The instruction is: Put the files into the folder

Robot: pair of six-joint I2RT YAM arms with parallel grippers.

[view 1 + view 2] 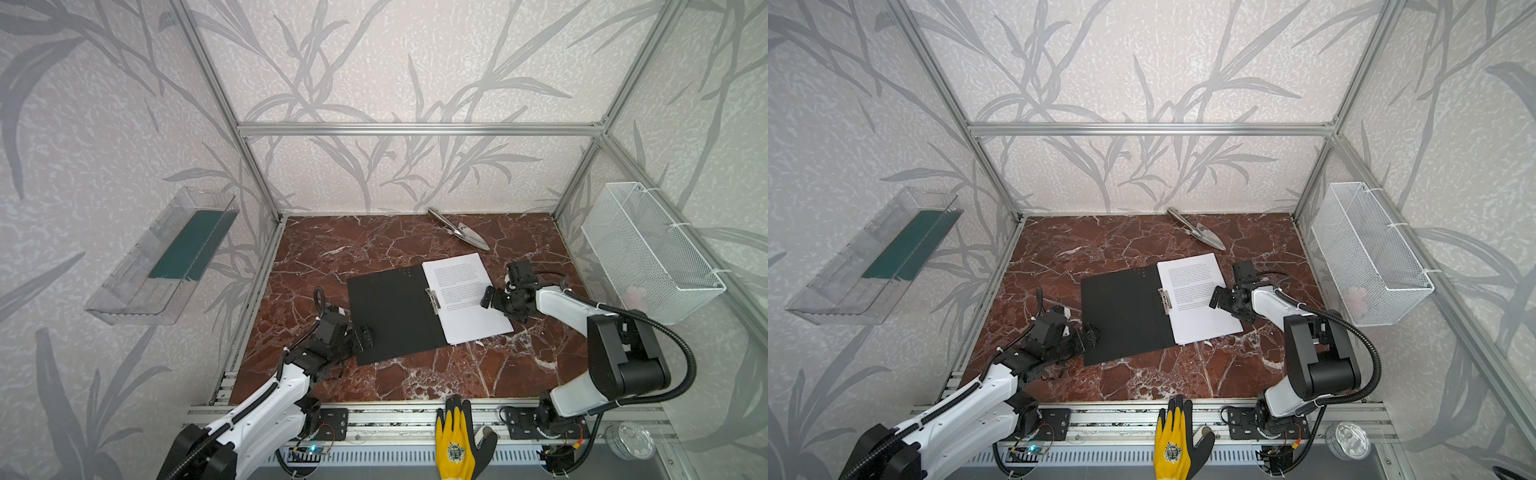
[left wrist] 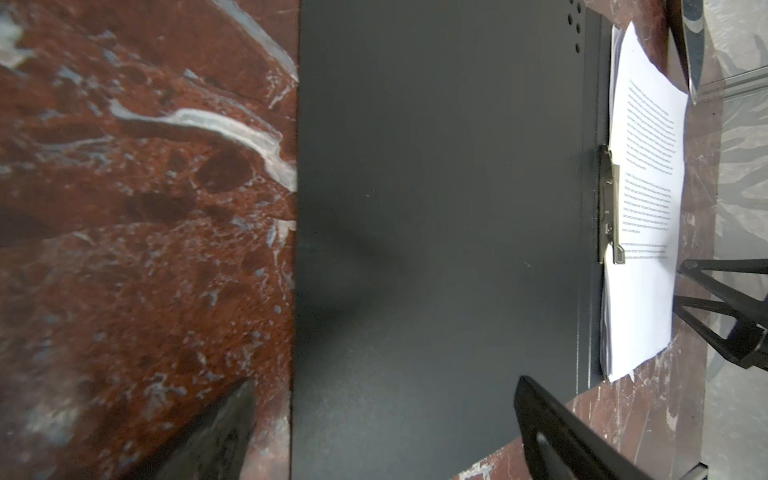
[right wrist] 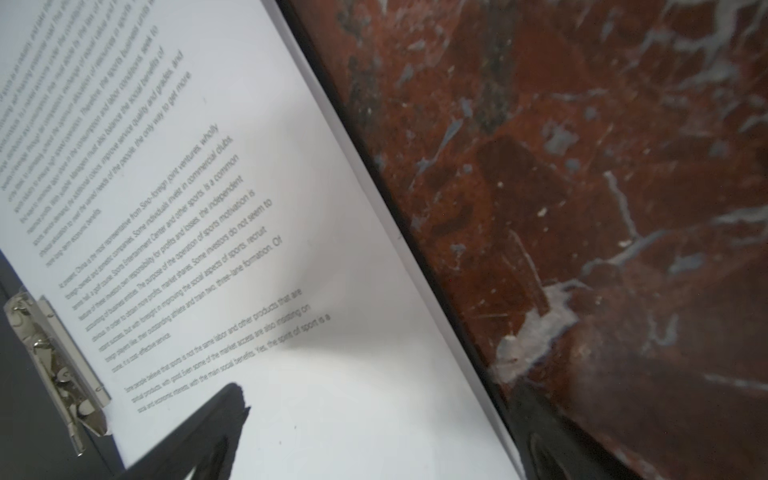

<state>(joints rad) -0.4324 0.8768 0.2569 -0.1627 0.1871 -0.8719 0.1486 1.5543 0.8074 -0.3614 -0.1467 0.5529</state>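
The black folder lies open on the marble table. The files, white printed sheets, rest on its right half under a metal clip. My left gripper is open, low at the near left edge of the bare black cover; in the left wrist view its jaws straddle that edge. My right gripper is open at the sheets' right edge. In the right wrist view one finger hangs over the paper, the other over the marble.
A metal trowel lies at the back of the table. A white wire basket hangs on the right wall. On the left wall a clear tray holds a dark green panel. A yellow glove lies on the front rail.
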